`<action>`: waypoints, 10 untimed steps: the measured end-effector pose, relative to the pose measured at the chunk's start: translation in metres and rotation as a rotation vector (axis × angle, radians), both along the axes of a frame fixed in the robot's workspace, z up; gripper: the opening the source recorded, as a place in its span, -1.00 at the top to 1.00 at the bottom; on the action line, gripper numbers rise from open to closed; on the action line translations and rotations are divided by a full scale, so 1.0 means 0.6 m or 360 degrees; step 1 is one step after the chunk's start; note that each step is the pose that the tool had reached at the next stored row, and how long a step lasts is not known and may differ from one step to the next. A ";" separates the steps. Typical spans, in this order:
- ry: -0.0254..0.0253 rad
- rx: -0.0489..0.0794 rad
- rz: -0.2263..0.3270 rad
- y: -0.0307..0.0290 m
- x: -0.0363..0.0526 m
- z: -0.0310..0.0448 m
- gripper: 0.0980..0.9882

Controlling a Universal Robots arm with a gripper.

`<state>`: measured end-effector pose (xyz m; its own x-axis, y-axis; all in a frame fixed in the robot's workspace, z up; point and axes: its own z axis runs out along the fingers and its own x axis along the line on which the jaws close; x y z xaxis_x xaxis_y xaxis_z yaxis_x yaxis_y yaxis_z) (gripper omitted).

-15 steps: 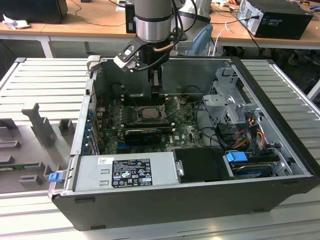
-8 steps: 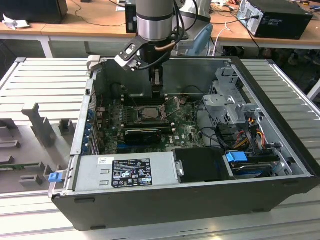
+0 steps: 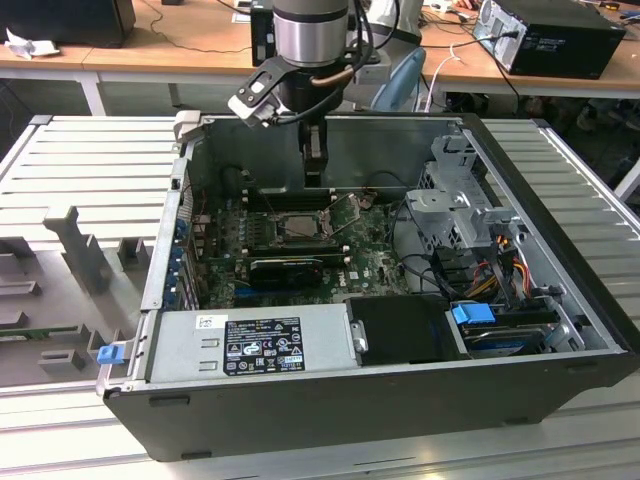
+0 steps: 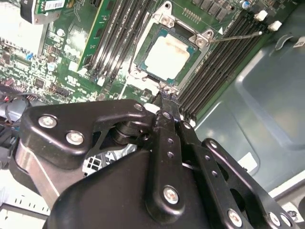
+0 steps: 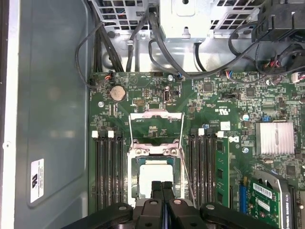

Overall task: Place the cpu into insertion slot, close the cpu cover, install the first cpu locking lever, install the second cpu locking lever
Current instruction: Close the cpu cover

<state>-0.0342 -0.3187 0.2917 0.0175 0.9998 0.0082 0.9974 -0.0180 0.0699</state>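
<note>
black gripper (image 5: 162,184) links framed the near edge of both wrist views; its two fingers (image 5: 157,189) were pressed together with nothing between them. in the second wrist view the gripper (image 4: 163,98) tip hung at the edge of the insertion slot (image 5: 135,174); whether it touched the metal there could not be told. just beyond the tip, the cpu (image 5: 153,174) lay flat in the slot, silvery top up and uncovered. in the exterior view the gripper (image 3: 316,180) reached down into the case (image 3: 350,410) just behind the cpu (image 3: 297,226), near the middle of the green board (image 5: 209,102). past the slot, the cpu cover (image 5: 156,116) stood swung back on its hinge, with green board showing through its window. two thin wire levers (image 5: 187,164) ran loose, one along each side of the cover and slot. rows of black memory slots (image 5: 107,171) flanked the slot on both sides. a grey power supply (image 3: 255,345) sat along the near wall of the case. the case lay open on a ribbed metal bench (image 3: 590,180).
</note>
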 end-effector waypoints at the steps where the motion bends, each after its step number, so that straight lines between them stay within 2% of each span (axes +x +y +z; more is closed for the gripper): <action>1: 0.00001 0.0000 0.0000 0.0000 0.001 0.000 0.98; 10: 0.00007 0.0000 0.0000 0.0000 0.015 0.000 0.98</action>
